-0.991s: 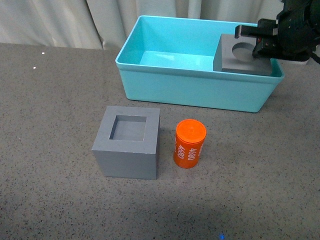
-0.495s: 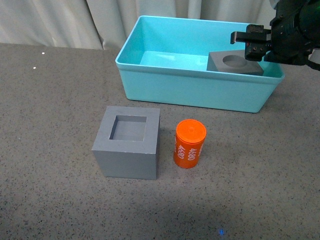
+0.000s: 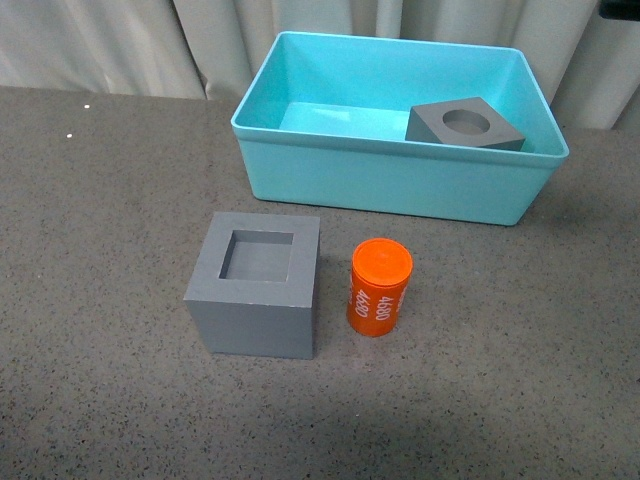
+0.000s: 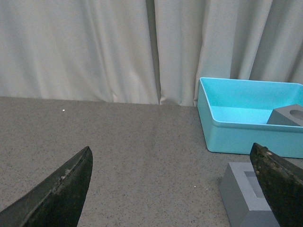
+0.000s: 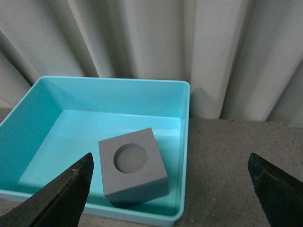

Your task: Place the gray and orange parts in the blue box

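A gray speckled desk (image 3: pixel 100 200) fills most of the front view, with a pale pleated curtain (image 3: pixel 100 40) hanging behind it. The box (image 3: pixel 400 180), turquoise and rimmed, stands at the back of the desk, right of centre, close to the curtain.

The square-recess cube (image 3: pixel 255 295) sits on the desk in front of the box and well apart from it, with its recess facing up. It is outside the box. The round-recess cube (image 3: pixel 465 125) lies inside the box on its floor, toward the right end. Its recess faces up and it is turned askew to the walls. In the right wrist view it appears close to one long wall, but whether it touches the wall cannot be told.

The cylinder (image 3: pixel 378 290), orange with white digits running sideways, stands upright on the desk just right of the square-recess cube. A narrow gap separates the two. It too is outside the box.

The left end effector (image 4: pixel 170 147) is spread wide and grips nothing. It hangs high over the desk, with the square-recess cube and the box showing beyond one finger. The right end effector (image 5: pixel 170 156) is also spread wide and empty. It is raised over the box, and the round-recess cube shows below, between its fingers and untouched.
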Controlling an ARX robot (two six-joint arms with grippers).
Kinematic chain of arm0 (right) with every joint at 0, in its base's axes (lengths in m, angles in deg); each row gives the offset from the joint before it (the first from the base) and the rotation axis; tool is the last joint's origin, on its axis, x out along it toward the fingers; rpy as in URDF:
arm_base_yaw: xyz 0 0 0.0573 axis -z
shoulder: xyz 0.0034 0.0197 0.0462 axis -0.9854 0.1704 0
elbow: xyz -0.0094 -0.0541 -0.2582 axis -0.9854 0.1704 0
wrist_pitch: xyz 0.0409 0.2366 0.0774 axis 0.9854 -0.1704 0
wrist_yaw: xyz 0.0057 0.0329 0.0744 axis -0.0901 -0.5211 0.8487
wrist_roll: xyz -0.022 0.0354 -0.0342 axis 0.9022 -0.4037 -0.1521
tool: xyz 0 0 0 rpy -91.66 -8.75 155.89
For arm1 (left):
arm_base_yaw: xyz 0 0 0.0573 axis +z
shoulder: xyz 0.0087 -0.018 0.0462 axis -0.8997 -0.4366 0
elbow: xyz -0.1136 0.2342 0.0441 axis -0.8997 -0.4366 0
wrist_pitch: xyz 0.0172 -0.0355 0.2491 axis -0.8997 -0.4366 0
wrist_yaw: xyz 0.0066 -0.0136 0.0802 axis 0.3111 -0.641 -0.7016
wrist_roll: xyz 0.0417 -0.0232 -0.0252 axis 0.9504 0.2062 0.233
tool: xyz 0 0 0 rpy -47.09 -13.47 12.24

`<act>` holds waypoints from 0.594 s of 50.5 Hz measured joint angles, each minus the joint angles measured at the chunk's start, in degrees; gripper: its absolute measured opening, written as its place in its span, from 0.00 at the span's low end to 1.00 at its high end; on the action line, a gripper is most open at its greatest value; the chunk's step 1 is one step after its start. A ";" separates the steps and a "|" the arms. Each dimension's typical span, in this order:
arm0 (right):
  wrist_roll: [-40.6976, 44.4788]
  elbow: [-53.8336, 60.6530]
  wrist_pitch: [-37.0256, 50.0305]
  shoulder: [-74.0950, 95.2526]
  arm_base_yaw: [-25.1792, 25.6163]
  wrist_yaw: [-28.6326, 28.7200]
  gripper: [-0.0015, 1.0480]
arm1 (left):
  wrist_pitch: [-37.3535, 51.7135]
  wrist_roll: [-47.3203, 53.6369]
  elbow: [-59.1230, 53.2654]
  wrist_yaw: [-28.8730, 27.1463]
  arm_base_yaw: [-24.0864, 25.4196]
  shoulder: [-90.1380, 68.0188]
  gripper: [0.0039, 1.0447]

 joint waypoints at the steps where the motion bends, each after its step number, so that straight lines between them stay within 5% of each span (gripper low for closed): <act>1: 0.07 1.75 0.39 -1.55 0.09 0.42 0.91 | 0.00 0.00 0.00 0.00 0.00 0.00 0.94; 10: 3.17 7.45 1.20 -8.04 0.17 -1.16 0.91 | 0.00 0.00 0.00 0.00 0.00 0.02 0.94; 15: 3.67 7.56 1.20 -8.09 0.15 -1.16 0.91 | -12.39 -9.35 4.79 -12.52 -2.91 -9.29 0.94; 17: 3.89 7.58 1.20 -8.15 0.15 -1.22 0.91 | -8.31 -18.43 7.21 -13.62 -2.38 -20.04 0.94; 30: 3.96 7.58 1.20 -8.15 0.15 -1.25 0.91 | 10.43 -21.42 19.04 -2.86 -7.26 -52.92 0.94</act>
